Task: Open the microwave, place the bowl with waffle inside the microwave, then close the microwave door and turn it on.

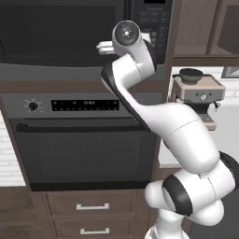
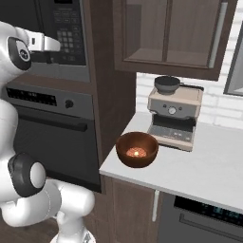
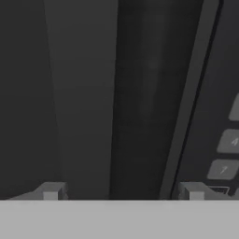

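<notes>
We feared our wide-open, empty claw (image 3: 123, 191) might skid off the dark flat microwave door (image 3: 84, 93) ahead; closing off-line would cause it.

Kitchen, fitted, rendered. Just past the fingertips (image 3: 53, 189): microwave (image 1: 58, 35) face with keypad, built into brown cabinetry. Below the fingers: black oven (image 1: 88, 151) with knob and bar handle, then drawers (image 1: 93, 207) with pale pulls. Off to the right of the fingers, right base view: pale worktop (image 2: 213, 156) with coffee machine (image 2: 174, 114) and brown bowl (image 2: 137, 149), white brick-pattern wall (image 2: 216, 97) behind, glass-front wall cabinet (image 2: 166, 35) above. Another dark appliance (image 2: 199, 225) sits under the worktop.
</notes>
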